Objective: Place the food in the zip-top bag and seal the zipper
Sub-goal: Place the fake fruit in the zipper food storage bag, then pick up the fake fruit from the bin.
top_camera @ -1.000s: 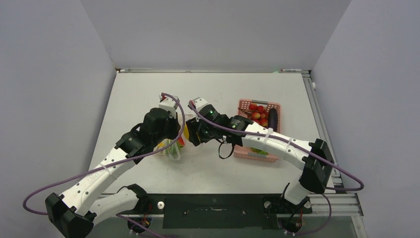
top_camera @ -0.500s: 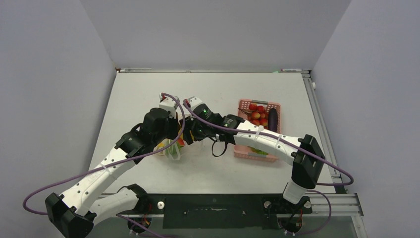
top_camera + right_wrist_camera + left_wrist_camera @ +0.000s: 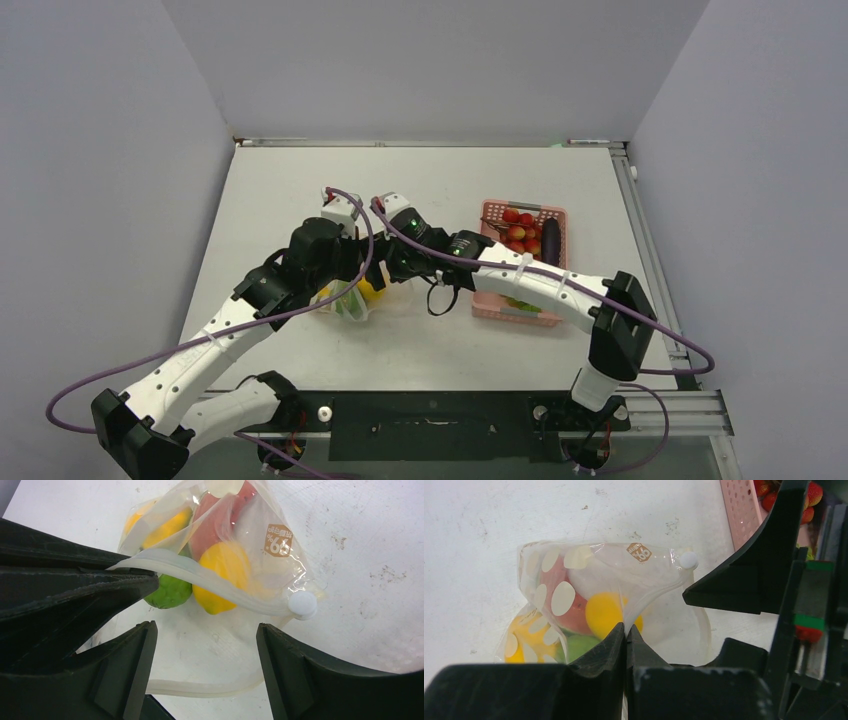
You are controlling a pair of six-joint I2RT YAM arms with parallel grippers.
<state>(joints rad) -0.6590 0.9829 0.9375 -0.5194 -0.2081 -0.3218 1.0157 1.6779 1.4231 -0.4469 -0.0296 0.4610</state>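
Zip-top bag [image 3: 599,572] clear with white dots and a small brown label, zipper [image 3: 190,569] whitish. Inside: yellow piece [image 3: 605,614], red piece [image 3: 571,617], green piece [image 3: 580,647]. Basket [image 3: 553,212] pink, slotted, with red fruits [image 3: 518,226] and a dark purple piece [image 3: 550,237]; table [image 3: 300,190] off-white.

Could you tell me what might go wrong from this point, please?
The left gripper pinches just one lip of the floppy bag; the mouth may sag shut.
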